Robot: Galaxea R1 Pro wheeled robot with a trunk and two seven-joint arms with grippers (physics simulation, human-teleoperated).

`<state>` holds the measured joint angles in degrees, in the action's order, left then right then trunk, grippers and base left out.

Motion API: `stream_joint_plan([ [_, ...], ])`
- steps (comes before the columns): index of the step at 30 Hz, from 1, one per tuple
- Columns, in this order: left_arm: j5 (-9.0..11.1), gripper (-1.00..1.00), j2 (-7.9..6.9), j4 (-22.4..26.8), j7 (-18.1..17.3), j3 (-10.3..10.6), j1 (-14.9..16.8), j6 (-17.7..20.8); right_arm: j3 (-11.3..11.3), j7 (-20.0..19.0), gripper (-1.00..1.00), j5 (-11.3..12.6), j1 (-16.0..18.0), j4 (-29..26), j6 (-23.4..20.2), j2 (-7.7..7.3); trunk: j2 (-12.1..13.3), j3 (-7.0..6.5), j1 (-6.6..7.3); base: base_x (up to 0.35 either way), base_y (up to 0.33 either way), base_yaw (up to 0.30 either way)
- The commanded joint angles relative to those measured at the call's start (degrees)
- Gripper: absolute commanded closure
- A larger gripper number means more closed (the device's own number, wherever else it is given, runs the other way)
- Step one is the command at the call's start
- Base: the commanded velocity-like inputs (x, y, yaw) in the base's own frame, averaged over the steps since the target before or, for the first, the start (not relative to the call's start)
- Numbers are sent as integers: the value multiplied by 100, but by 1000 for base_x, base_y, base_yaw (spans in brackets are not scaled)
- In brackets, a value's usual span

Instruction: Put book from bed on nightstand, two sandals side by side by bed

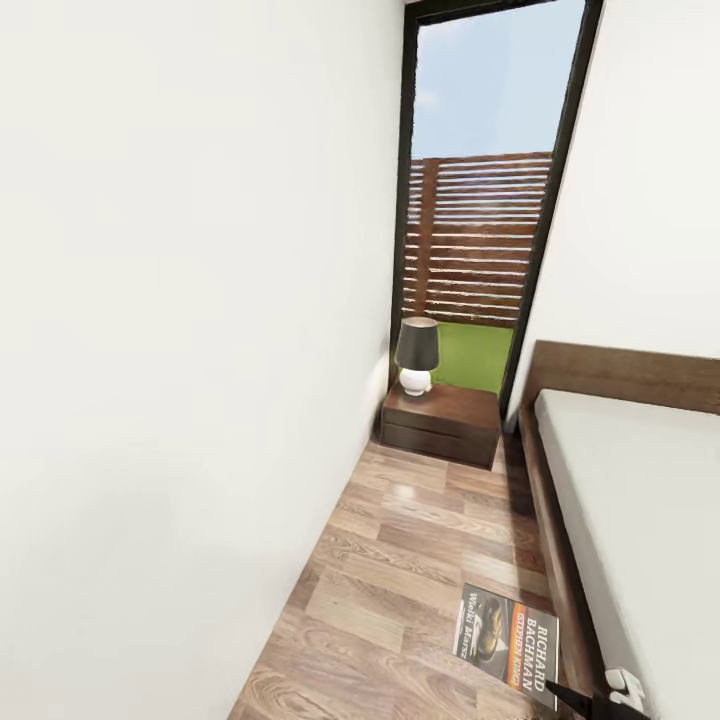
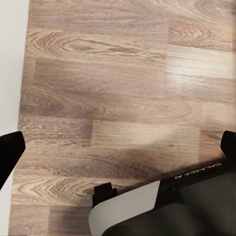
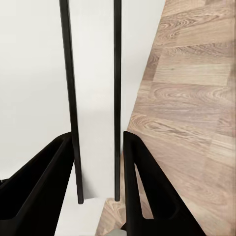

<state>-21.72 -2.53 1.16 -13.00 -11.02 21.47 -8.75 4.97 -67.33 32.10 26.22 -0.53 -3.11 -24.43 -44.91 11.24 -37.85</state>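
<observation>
Head view: narrow strip of wood-plank floor [image 1: 400, 560] running between a white wall [image 1: 180, 350] and the bed [image 1: 640, 500], light-grey mattress on a dark-brown frame with a flat headboard. At the far end, the nightstand [image 1: 442, 422] against the wall, carrying a lamp [image 1: 416, 353] with a dark shade and white base, tall black-framed window [image 1: 480, 200] behind it with a slatted wooden fence and grass outside. The book [image 1: 507, 636] held above the floor in the right gripper, cover up, orange band with "Richard Bachman" readable, just beside the bed frame and well apart from the nightstand. A black-and-white piece of robot at the lower right corner, holding the book.

Left wrist view: plank floor from above, a white strip along one edge, part of the robot body below; left gripper [image 2: 118, 150] with dark fingertips at opposite margins, spread wide, grasping nothing.

Right wrist view: right gripper [image 3: 96, 187] with two black fingers [image 3: 147, 191] parted, the book gripped between them, seen edge-on, white pages between two thin black covers, floor alongside
</observation>
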Motion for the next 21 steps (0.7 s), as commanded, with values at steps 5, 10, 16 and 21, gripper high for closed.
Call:
stream_joint_plan([
  [5, -52, -100, -2, -1, -18, -49, 4, -18, 21, -17, 100, 59, 6, 2, -32, -1, -7, 8, -1, 1, 0, -210],
  [10, -52, -100, -2, -1, -18, -49, 1, -18, 22, -17, 100, 59, 6, 2, -32, -1, -7, 8, -1, 0, 0, -211],
  [16, -52, -100, -2, -1, -18, -49, 2, -16, 22, -17, 100, 59, 6, 1, -32, -1, -7, 8, -1, 0, 0, -211],
  [21, -52, -100, -2, -1, -18, -49, 4, -16, 22, -17, 100, 59, 6, 0, -32, -1, -7, 8, -1, 0, 0, -210],
])
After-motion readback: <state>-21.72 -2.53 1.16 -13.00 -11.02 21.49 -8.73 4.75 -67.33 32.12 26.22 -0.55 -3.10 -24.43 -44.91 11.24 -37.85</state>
